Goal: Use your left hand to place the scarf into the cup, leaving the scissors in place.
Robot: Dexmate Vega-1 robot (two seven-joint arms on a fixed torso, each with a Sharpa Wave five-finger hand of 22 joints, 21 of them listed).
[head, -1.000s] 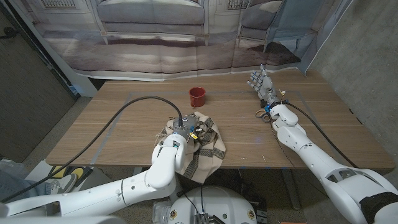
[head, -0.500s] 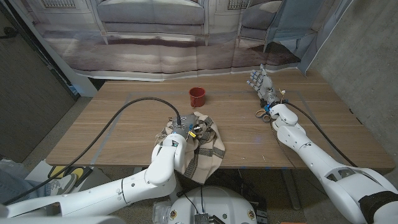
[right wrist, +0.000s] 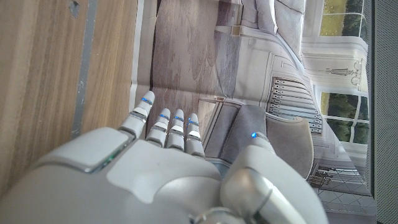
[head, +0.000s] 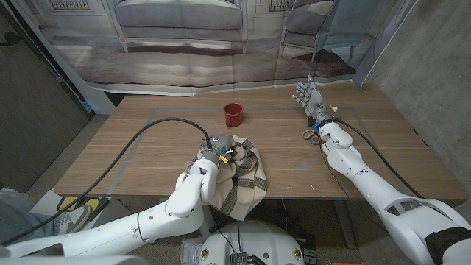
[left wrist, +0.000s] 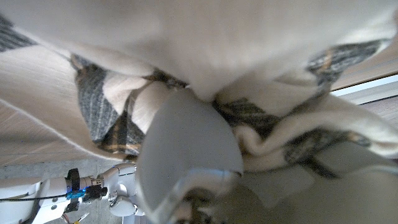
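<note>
Gripping soft plaid scarf (head: 239,175), left hand (head: 219,149); round cup (head: 233,114) apart.

The scarf (head: 239,175) lies at the table's (head: 147,147) near edge. The cup (head: 233,114) stands behind it. The scissors (head: 310,134) lie well to the right.

The left hand (head: 221,149) is buried in the scarf (head: 241,180) — its fingers grip the cloth. The scissors (head: 311,135) are partly covered by the right arm, and the scarf's near edge hangs past the table (head: 132,158) edge.
</note>
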